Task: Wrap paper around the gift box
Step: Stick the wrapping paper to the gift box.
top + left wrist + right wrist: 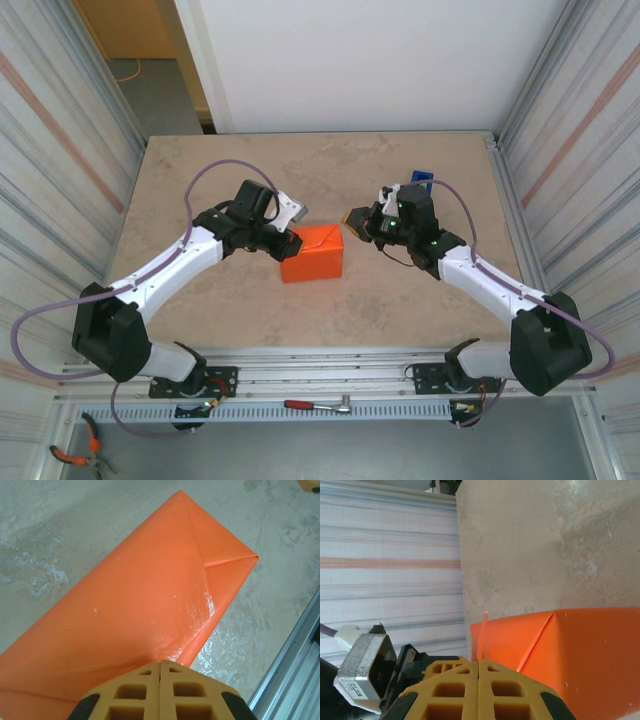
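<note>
The orange paper is folded into a closed package at mid-table, with the gift box hidden inside it. The left wrist view shows a triangular flap folded over the paper's far end. My left gripper is shut, its tips resting at the package's near edge. My right gripper hovers just right of the package, shut on a thin strip of clear tape that sticks up from its tips in front of the paper.
A blue tape dispenser stands behind the right arm. Corrugated walls flank the beige table. A metal rail runs along the near edge, with a ratchet wrench and pliers below it.
</note>
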### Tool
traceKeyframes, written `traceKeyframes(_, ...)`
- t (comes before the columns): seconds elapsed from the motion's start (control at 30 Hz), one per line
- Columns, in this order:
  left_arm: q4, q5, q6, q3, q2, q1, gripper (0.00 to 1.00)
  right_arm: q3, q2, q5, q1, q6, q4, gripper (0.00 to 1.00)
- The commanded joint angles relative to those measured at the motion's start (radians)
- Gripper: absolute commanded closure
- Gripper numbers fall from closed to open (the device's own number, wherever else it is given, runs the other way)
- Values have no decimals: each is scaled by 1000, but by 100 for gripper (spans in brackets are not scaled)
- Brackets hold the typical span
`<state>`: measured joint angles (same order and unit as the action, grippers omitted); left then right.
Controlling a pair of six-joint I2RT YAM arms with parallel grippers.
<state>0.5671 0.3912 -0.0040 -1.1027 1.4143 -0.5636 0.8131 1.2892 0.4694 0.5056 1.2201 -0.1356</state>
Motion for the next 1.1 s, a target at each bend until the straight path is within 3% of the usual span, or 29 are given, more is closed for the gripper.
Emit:
traceKeyframes(0.0,144,-84,5,77,71,-18,100,44,-34,-57,27,16,27,100)
traceKeyframes(0.77,143,-88,4,77,73,-28,100,61,28,-208,229,62,-6,100)
traceKeyframes(1.07,146,-89,5,77,72,-29,100,64,71,-235,249,90,-51,100)
